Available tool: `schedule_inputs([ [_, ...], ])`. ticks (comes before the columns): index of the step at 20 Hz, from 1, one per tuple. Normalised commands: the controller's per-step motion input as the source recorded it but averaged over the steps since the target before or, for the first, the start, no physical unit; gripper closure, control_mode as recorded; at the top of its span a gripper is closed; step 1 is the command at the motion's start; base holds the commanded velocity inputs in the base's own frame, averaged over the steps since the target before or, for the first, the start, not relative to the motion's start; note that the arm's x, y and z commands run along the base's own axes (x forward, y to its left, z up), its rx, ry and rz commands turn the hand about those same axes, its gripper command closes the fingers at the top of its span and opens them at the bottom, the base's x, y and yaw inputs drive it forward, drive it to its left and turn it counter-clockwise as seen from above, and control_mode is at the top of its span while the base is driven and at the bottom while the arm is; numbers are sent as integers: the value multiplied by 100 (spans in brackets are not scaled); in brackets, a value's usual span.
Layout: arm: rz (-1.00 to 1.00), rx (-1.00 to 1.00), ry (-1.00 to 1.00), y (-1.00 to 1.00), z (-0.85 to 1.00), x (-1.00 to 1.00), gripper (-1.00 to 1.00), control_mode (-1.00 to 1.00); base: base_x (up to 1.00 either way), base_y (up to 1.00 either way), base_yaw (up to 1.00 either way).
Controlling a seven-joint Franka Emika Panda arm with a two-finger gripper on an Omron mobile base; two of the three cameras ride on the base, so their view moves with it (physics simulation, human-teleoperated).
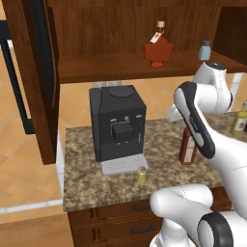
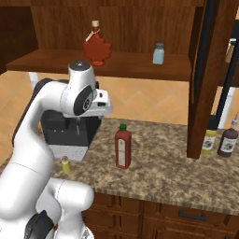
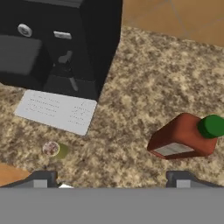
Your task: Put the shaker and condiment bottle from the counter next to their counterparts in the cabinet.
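Your gripper (image 3: pixel 111 179) hangs above the counter (image 2: pixel 158 158) with its jaws spread wide, holding nothing and touching nothing. Below it, the condiment bottle (image 3: pixel 186 136) stands upright on the granite, to the right of the coffee machine (image 1: pixel 117 120). The shaker (image 3: pixel 55 150) sits just in front of the machine's grey drip tray (image 3: pixel 57 111). Up in the cabinet (image 1: pixel 96 67), the maple-leaf bottle (image 2: pixel 96 46) and the pale blue shaker (image 2: pixel 158 53) stand well apart on the shelf.
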Motion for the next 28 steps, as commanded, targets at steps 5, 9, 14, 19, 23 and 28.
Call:
schedule_inputs([
  [5, 23, 1, -8, -63, -20, -28, -100, -100, 0, 0, 0],
  [9, 19, 0, -17, -62, -28, -8, -100, -100, 0, 0, 0],
  [14, 10, 0, -6, -25, -29, -2, -100, -100, 0, 0, 0],
  [19, 9, 0, -3, -42, -27, 2, -100, -100, 0, 0, 0],
  [23, 7, 0, -9, -33, -7, 0, -100, -100, 0, 0, 0],
  [28, 14, -1, 0, -22, -62, 0, -100, -100, 0, 0, 0],
])
